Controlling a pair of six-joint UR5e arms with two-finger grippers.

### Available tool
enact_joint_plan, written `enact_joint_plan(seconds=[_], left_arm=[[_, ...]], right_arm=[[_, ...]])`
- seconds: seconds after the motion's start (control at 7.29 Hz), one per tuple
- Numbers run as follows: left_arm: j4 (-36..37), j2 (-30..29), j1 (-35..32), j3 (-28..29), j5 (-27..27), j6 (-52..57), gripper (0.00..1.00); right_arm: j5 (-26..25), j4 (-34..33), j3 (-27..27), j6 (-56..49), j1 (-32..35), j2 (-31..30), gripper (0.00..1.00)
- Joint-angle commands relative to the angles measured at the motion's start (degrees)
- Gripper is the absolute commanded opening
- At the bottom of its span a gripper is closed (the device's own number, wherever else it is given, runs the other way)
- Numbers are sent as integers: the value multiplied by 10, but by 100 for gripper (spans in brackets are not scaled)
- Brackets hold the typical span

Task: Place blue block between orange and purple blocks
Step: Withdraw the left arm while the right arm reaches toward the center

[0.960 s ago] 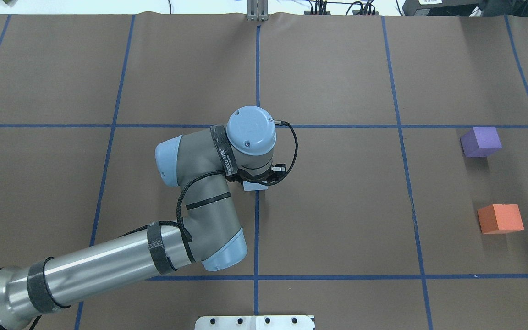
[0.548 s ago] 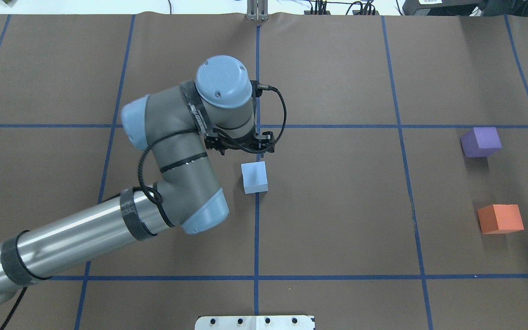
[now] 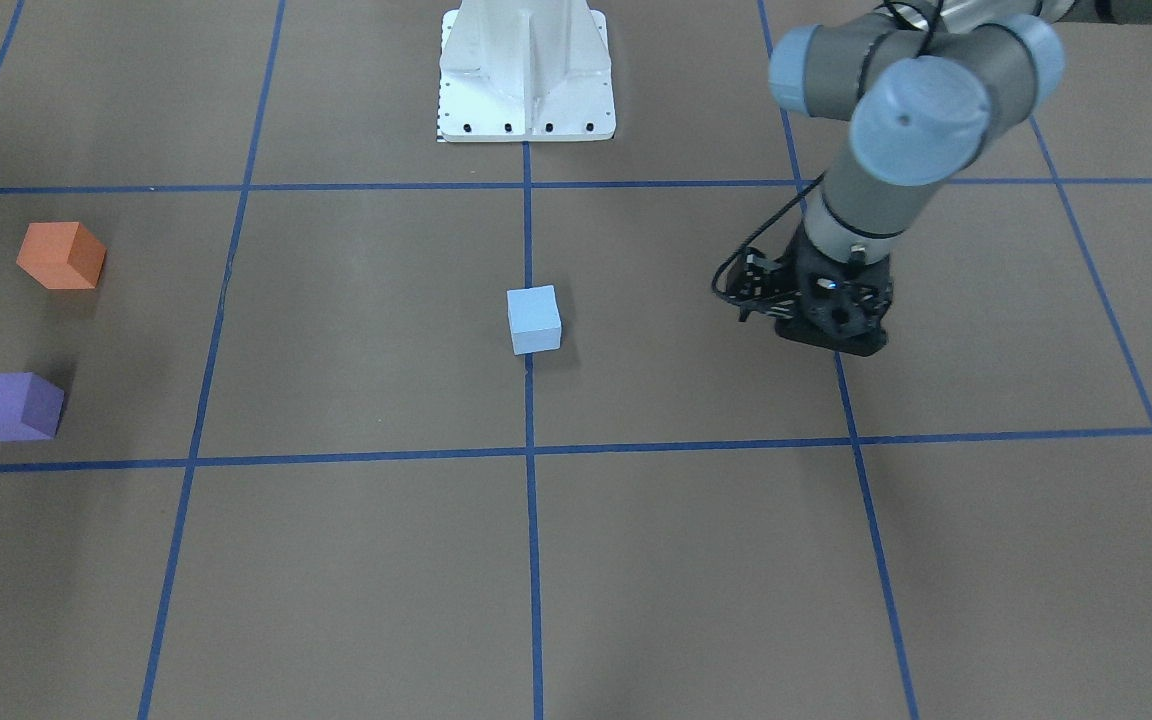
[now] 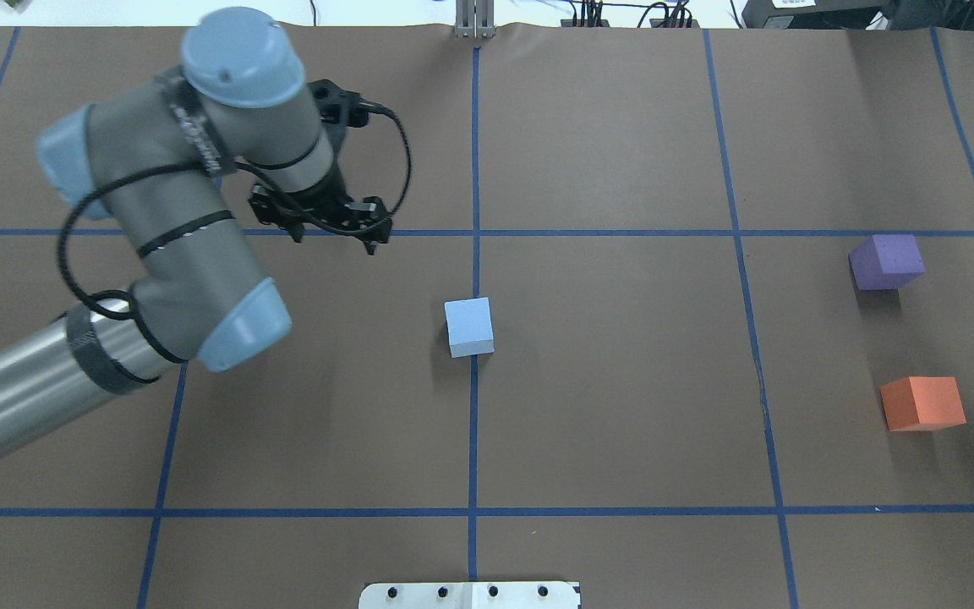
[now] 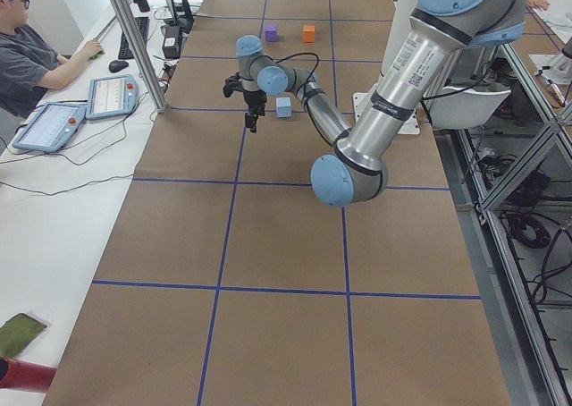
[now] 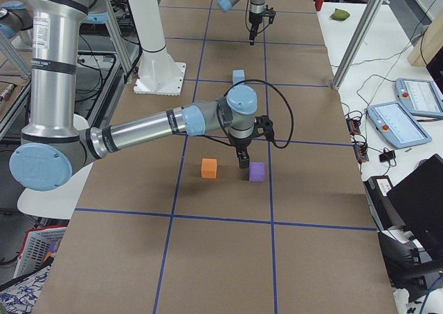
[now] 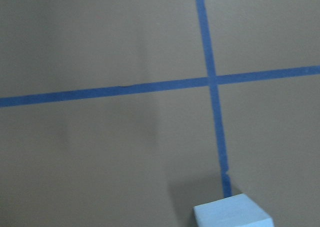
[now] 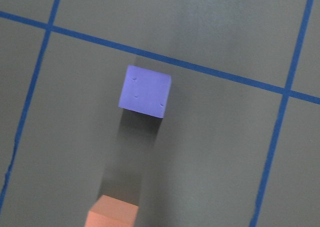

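The light blue block (image 4: 468, 326) sits alone on the brown table at the centre line; it also shows in the front view (image 3: 534, 319) and at the bottom edge of the left wrist view (image 7: 232, 214). The purple block (image 4: 886, 262) and the orange block (image 4: 922, 403) stand apart at the table's right, with a gap between them. My left gripper (image 4: 333, 241) is open and empty, to the far left of the blue block. My right gripper (image 6: 243, 158) hovers near the purple block (image 8: 145, 91) and orange block (image 8: 112, 214); it is open.
Blue tape lines grid the table. The white robot base plate (image 3: 526, 70) is at the near middle edge. An operator (image 5: 27, 57) and tablets sit beside the table's far side. A metal post (image 5: 134, 39) stands at that edge.
My left gripper was down over the blue block, then let it go, rose and swung away to the far left. The blocks have not moved.
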Motion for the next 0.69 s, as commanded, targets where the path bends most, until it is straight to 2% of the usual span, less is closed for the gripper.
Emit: enact_joint_plan(seconds=[0.0, 0.14, 0.41, 0.55], left_arm=[[1, 124, -148, -15, -42, 262, 98], [2, 167, -222, -1, -43, 355, 99], [-11, 218, -346, 57, -45, 371, 100], [-27, 249, -373, 64, -45, 374, 100]], right_arm=[[-47, -2, 28, 185, -111, 82, 100], [-84, -2, 31, 280, -175, 122, 100], [-207, -8, 14, 442, -335, 226, 100], [-247, -9, -37, 479, -374, 294, 100]])
